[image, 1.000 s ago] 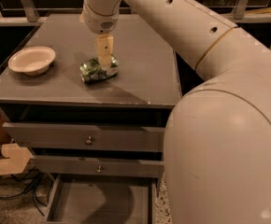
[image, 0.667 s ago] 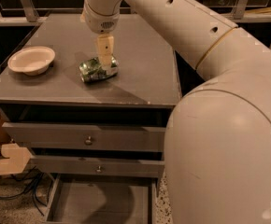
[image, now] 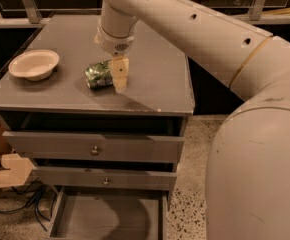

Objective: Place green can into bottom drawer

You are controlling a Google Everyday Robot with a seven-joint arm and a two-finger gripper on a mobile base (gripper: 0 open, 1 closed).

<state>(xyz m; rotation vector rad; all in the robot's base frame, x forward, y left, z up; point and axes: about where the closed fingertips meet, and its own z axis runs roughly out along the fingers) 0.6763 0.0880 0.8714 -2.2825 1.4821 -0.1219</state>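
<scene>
Dim warm light falls from above; the gripper (image: 117, 83), low over the tabletop (image: 157, 69) beside the green can (image: 98, 74), casts a soft shadow forward (background nearly black).

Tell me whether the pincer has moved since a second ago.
Yes. Measured against the unmoved bowl, the pincer has shifted down-frame and slightly right, toward the cabinet front edge, beside the green can.

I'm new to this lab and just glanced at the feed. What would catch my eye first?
The huge cream robot arm sweeps in from the right, its hand down at the green can lying on its side on the grey cabinet top. A cream bowl sits at the top's left, and the bottom drawer stands pulled open below.
</scene>
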